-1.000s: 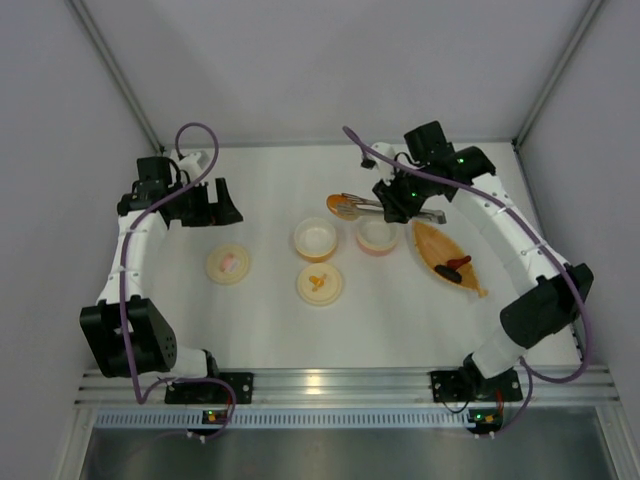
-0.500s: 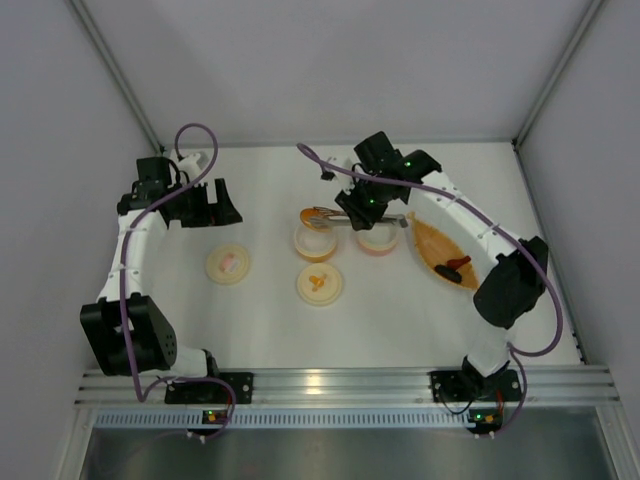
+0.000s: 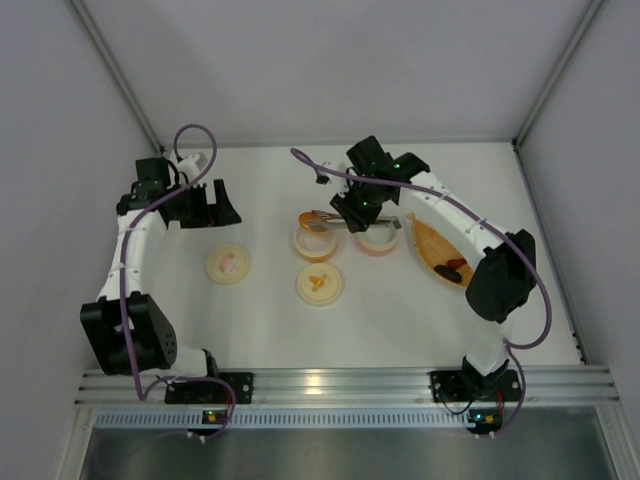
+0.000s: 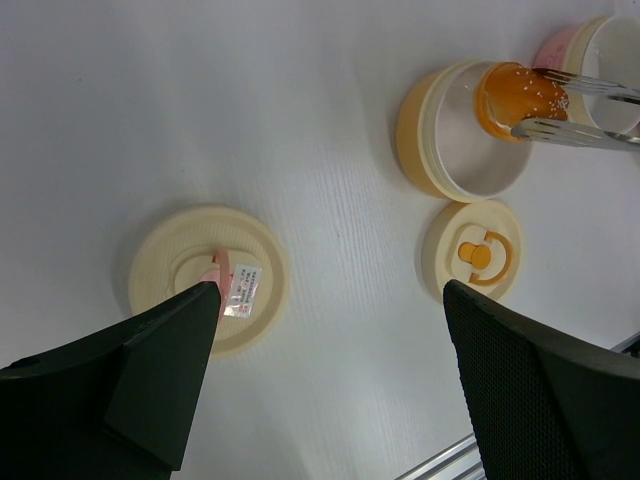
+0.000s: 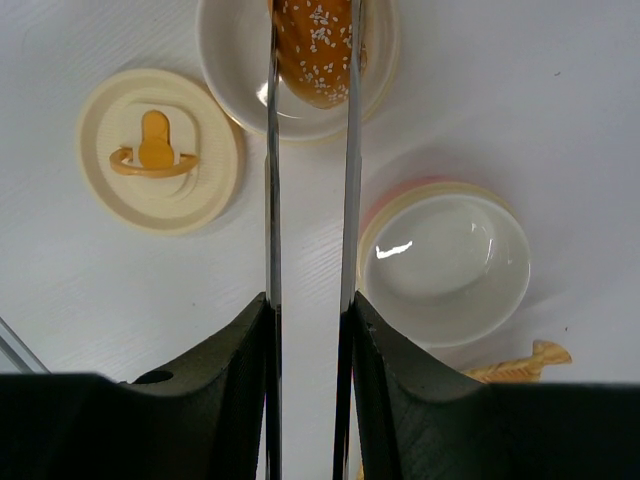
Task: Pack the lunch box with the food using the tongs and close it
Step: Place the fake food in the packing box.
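Observation:
My right gripper [image 3: 357, 212] [image 5: 308, 305] is shut on the slim metal tongs [image 3: 335, 223] [image 5: 272, 180]. The tongs' tips pinch an orange seeded bun [image 3: 313, 217] [image 5: 315, 40] [image 4: 515, 95], which hangs just over the orange-walled lunch box bowl [image 3: 315, 243] [image 5: 385, 80] [image 4: 420, 130]. A pink-walled bowl [image 3: 378, 242] [image 5: 445, 265] stands to its right with nothing in it. Dark sausage pieces and a red bit [image 3: 452, 268] lie in the orange boat tray [image 3: 432, 245]. My left gripper [image 3: 215, 205] [image 4: 330, 290] hangs open, far left, above the table.
Two cream round lids lie in front of the bowls: one with a pink mark [image 3: 228, 264] [image 4: 170, 260], one with an orange mark [image 3: 320, 284] [image 4: 470, 250] [image 5: 160, 150]. White walls close in the table at back and sides.
My right arm has swung left with the tongs and the bun, from beyond the pink bowl to over the orange-walled bowl. The left arm has not moved.

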Robot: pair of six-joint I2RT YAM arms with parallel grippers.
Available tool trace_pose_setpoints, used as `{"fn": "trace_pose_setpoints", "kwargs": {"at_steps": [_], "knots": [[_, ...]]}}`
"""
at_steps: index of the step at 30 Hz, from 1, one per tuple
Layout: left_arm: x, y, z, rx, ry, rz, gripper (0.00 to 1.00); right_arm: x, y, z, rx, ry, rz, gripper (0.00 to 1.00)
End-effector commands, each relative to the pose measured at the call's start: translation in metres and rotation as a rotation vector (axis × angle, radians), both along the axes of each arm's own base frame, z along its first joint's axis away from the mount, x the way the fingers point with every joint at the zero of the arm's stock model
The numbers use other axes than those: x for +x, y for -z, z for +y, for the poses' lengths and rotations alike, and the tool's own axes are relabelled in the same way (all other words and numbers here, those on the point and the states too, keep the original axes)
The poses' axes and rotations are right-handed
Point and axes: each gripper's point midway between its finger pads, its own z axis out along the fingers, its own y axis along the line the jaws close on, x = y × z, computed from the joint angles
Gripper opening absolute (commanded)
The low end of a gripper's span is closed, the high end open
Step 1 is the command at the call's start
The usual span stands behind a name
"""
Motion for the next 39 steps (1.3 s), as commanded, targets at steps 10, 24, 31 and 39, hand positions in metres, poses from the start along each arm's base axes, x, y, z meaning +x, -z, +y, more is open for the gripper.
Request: {"fn": "trace_pose_setpoints", "kwargs": {"at_steps": [10,24,31,39], "knots": [[0.005,0.004,0.002,-0.012,0.010,-0.013,0.98,-0.002,0.017,0.016,0.016,-0.035,-0.007,0.27],[0.007,0.008,0.002,-0.020,0.010,-0.004,0.98,-0.005,0.030,0.018,-0.005,-0.043,0.027,0.29],[0.007,0.010,0.002,-0.023,0.013,0.001,0.98,-0.002,0.036,0.021,-0.020,-0.049,0.045,0.32],[0.007,0.011,0.002,-0.023,0.016,0.001,0.98,0.002,0.032,0.028,0.002,-0.052,0.048,0.42]]}}
